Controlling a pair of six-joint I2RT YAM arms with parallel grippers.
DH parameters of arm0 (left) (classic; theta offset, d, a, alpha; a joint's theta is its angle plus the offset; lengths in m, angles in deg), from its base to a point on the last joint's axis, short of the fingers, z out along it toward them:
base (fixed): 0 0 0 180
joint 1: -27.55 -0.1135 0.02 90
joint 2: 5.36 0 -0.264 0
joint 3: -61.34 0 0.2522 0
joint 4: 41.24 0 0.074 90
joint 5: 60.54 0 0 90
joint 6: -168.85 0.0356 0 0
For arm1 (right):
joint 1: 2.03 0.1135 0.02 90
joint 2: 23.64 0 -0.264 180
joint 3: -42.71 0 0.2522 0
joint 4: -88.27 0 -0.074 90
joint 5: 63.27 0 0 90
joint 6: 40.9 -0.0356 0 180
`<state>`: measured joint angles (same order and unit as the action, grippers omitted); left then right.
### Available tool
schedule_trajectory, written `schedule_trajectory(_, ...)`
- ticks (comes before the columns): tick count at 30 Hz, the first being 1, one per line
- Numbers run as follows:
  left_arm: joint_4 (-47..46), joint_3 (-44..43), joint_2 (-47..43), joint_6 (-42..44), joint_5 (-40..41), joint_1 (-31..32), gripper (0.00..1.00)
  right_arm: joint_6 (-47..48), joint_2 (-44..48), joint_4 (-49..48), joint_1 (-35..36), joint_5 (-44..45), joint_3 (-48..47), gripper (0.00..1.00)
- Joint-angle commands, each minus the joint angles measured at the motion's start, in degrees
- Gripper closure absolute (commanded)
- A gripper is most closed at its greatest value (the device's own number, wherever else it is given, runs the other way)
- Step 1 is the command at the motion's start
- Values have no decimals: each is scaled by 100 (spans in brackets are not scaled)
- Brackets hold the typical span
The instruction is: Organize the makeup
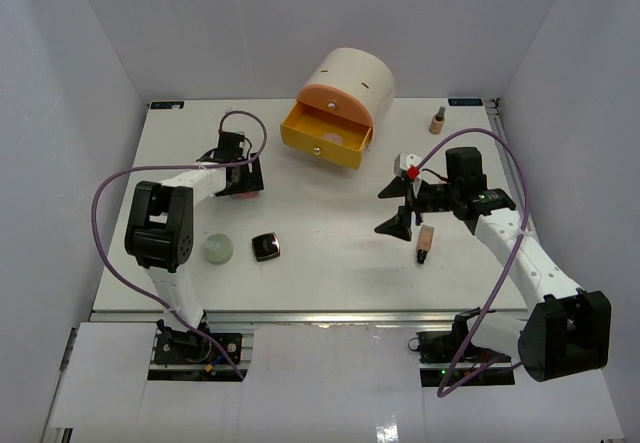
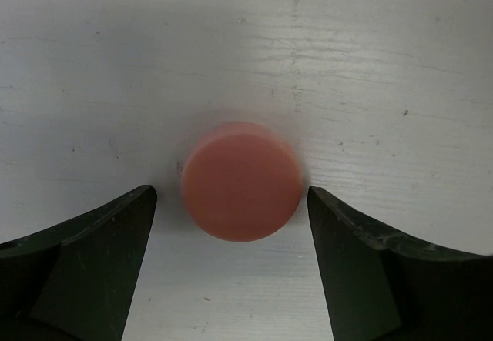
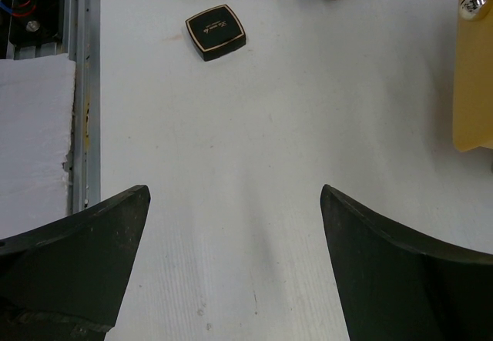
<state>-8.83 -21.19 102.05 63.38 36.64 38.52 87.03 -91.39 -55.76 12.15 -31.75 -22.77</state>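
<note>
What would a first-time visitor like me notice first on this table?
Probably the big cream drum at the far middle of the table, with its yellow drawer standing open. Next comes the left hand, open, its fingers on either side of a pink jar on the table's left part, with a gap showing on both sides.
</note>
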Motion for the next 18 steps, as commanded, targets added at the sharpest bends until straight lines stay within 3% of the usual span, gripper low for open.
schedule_trajectory(1, 50, -207, 8, 12, -9, -6, 12, -14, 124, -174, -44, -184, -13, 2)
schedule_trajectory(7, 33, -233, 96, -8, 20, -6, 28, -40, 112, -165, -56, -216, -13, 2)
schedule_trajectory(13, 38, -192, -42, -6, -12, 2, 54, -40, 133, -165, -76, -220, -10, 2)
schedule_trajectory(18, 6, -123, -727, -120, -146, 145, 63, -40, 175, -165, -117, -247, 4, 2)
